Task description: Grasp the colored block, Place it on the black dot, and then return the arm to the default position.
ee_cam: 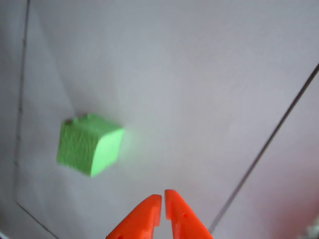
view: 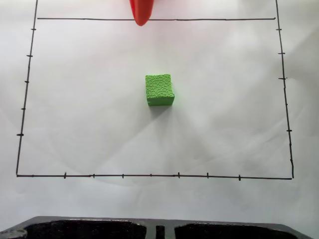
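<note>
Bare paper (view: 224,124) all around the lone green cube (view: 159,90).

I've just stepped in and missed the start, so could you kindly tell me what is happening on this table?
An orange robot arm is working over a white paper sheet marked with a black border. Its end effector is shut, holds nothing, and hovers apart from the green cube. In the fixed view the cube sits alone near the middle of the bordered area, with the orange tip up at the top line. No black dot is visible; it may lie under the cube.
</note>
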You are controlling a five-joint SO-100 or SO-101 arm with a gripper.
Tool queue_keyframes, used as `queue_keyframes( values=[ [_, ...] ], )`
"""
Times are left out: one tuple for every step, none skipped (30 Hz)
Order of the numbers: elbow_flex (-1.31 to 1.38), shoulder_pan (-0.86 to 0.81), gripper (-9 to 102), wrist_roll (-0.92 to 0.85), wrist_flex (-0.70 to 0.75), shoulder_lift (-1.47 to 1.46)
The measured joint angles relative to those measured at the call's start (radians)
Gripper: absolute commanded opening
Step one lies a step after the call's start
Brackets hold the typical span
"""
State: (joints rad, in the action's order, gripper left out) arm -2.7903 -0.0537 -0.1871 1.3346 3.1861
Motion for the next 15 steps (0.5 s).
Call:
queue_keyframes(
  values=[
    [-0.017, -0.006, 0, 0.014, -0.009, 0.020],
    [-0.032, -0.014, 0, 0.025, -0.021, 0.037],
    [-0.049, -0.018, 0, 0.032, -0.035, 0.048],
    [-0.066, -0.026, 0, 0.037, -0.052, 0.058],
    [-0.081, -0.032, 0, 0.044, -0.071, 0.064],
    [-0.097, -0.038, 0, 0.049, -0.092, 0.067],
    [-0.115, -0.041, 0, 0.052, -0.117, 0.069],
    [-0.133, -0.044, 0, 0.052, -0.143, 0.069],
    [-0.153, -0.044, 0, 0.054, -0.166, 0.069],
    [-0.173, -0.044, 0, 0.057, -0.187, 0.069],
    [-0.190, -0.048, 0, 0.069, -0.213, 0.069],
    [-0.199, -0.055, 0, 0.089, -0.238, 0.069],
    [-0.204, -0.060, 0, 0.106, -0.259, 0.069],
    [-0.209, -0.063, 0, 0.126, -0.279, 0.069],
    [-0.215, -0.067, 0, 0.149, -0.298, 0.069]
  ],
)
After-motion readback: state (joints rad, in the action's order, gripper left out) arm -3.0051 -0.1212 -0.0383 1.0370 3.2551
